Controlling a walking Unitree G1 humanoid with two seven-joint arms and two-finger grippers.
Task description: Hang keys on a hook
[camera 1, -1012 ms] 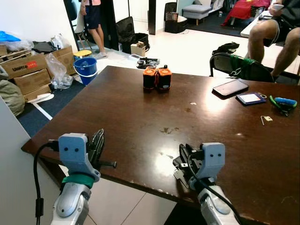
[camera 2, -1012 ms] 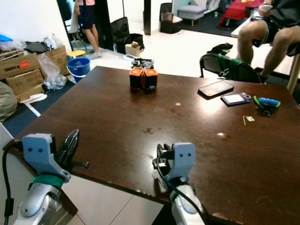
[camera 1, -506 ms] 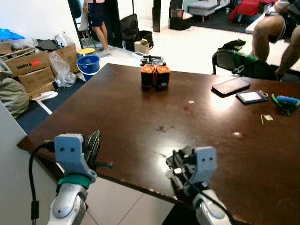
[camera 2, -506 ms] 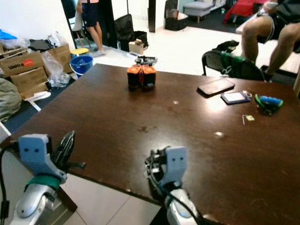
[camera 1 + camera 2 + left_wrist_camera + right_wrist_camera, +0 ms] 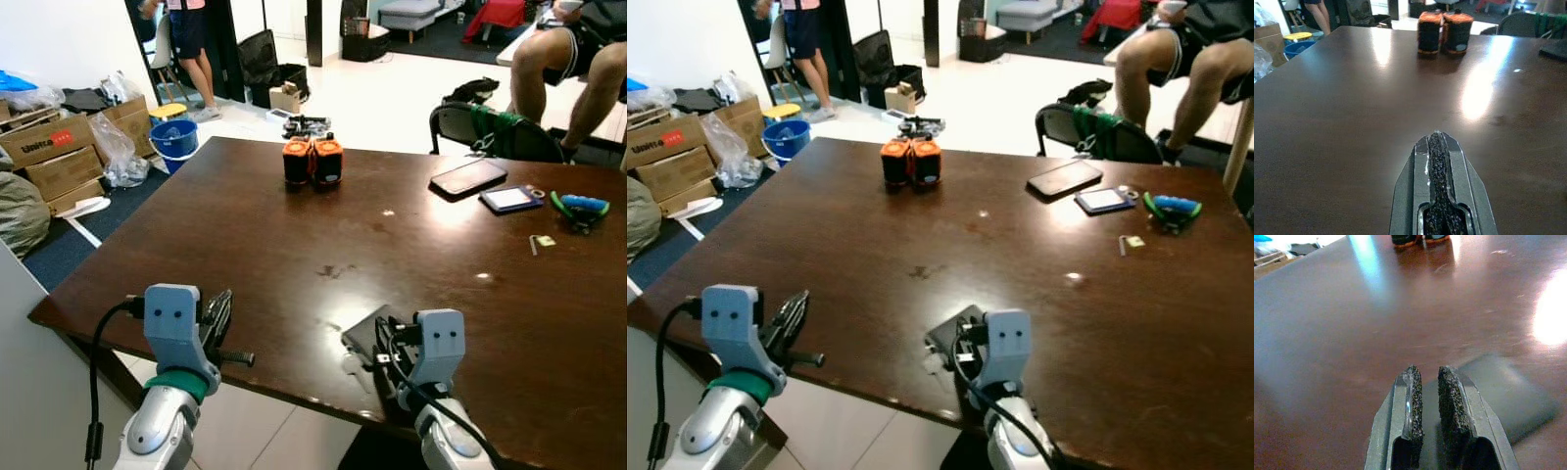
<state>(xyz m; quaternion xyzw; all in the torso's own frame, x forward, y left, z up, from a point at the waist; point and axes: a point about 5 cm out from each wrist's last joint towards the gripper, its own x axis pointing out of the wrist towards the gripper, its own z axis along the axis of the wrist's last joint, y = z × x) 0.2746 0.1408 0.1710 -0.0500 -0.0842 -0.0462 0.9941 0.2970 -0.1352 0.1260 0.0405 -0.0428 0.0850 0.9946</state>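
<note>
Bright daylight from the far rooms glares on the dark table (image 5: 294,245); the right wrist view is blurred

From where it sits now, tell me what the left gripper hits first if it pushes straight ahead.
Probably the two orange-and-black cylinders at the table's far side. The left gripper, fingers shut, points across bare brown table towards them, though its height over the wood is unclear.

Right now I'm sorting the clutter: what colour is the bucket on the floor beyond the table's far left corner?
Blue bucket, clearest in the left eye view.
</note>
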